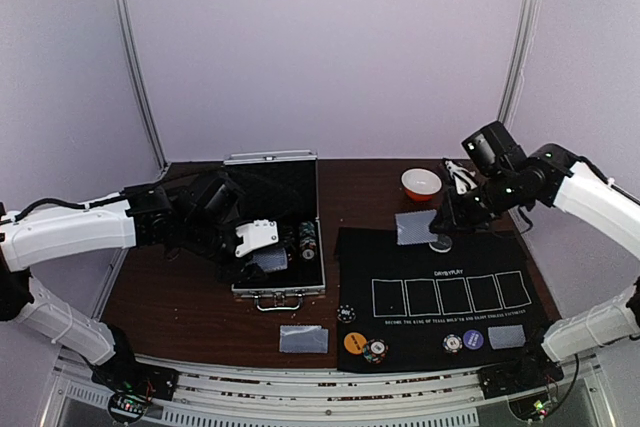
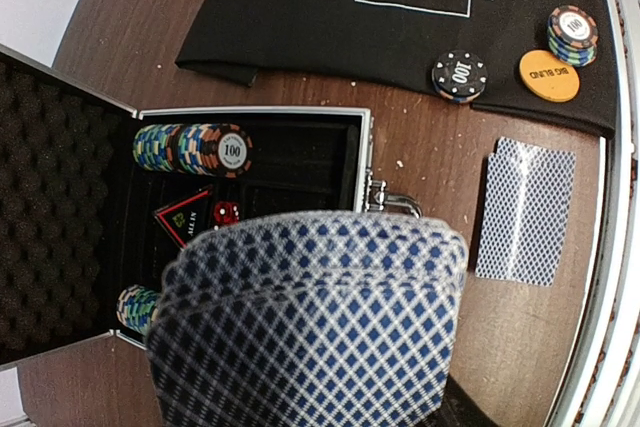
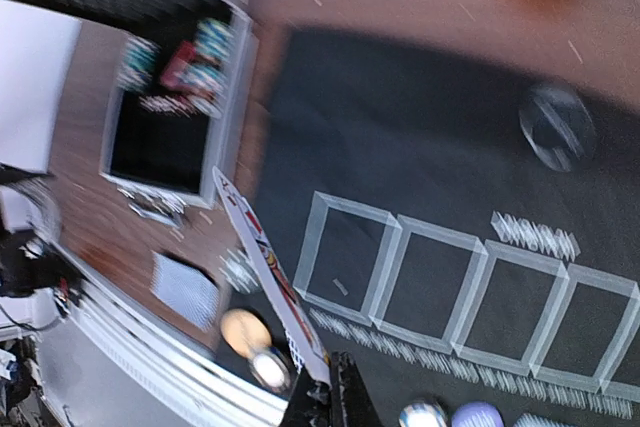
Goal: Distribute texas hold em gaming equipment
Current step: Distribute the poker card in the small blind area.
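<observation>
**A:** Entry one: left gripper point(image 1: 264, 250)?

**B:** Its fingers are hidden behind the card pack point(image 2: 310, 322) they clench. The pack has a blue-checked back and is held in the air over the open case point(image 2: 362, 162). Below it, a row of striped chips point(image 2: 195, 147) lies in the case tray.

**A:** Edges and room there?

**B:** The case lid is raised on the far side. The case's right rim lies just left of the black mat point(image 1: 440, 292). On the near side there is bare wood, then a face-down card pile point(image 1: 304, 339) close to the table's near edge.

**A:** Entry two: right gripper point(image 3: 325, 399)?

**B:** It grips a single card point(image 3: 265, 267) by one end, edge-on to the wrist camera. It hangs above the far part of the mat, just beside a greyish disc point(image 1: 440, 244). The white-and-orange bowl point(image 1: 421, 183) sits farther off, on the wood.

**A:** And along the mat's near edge?

**B:** Left to right:
- dark chip point(image 1: 346, 314)
- orange disc point(image 1: 355, 342)
- chip stack point(image 1: 375, 351)
- single chip
- purple-blue disc point(image 1: 473, 339)
- right card pile point(image 1: 507, 336)
</observation>
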